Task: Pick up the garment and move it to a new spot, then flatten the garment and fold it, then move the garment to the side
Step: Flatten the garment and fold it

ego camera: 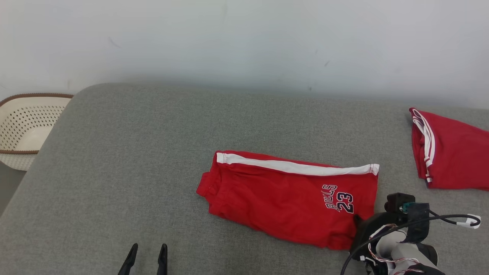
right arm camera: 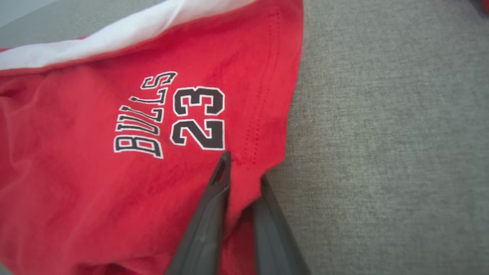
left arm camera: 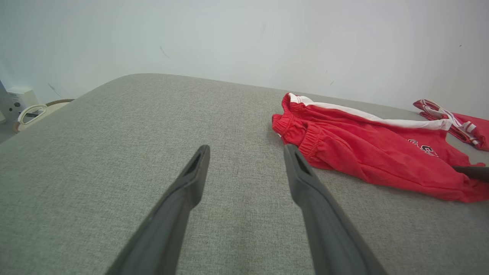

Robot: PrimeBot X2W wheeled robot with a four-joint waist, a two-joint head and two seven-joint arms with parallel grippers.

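Your grey pad [ego camera: 126,160] carries the red shorts [ego camera: 282,198] flat, right of its middle. Your right gripper [right arm camera: 244,172] is clamped on their hem corner; your left gripper [left arm camera: 247,149], fingers apart, hovers over the pad's near left.

A plain, pale grey-white wall [ego camera: 244,38] with a few small dark scuffs spans the top third of the frame, softly and evenly lit. Below it, a wide padded surface [ego camera: 133,172] covered in grey woven fabric fills the rest, its corner rounded at the upper left. At the left edge stands a cream perforated basket [ego camera: 15,162] with a brown rim, above a strip of dark floor [ego camera: 5,187].
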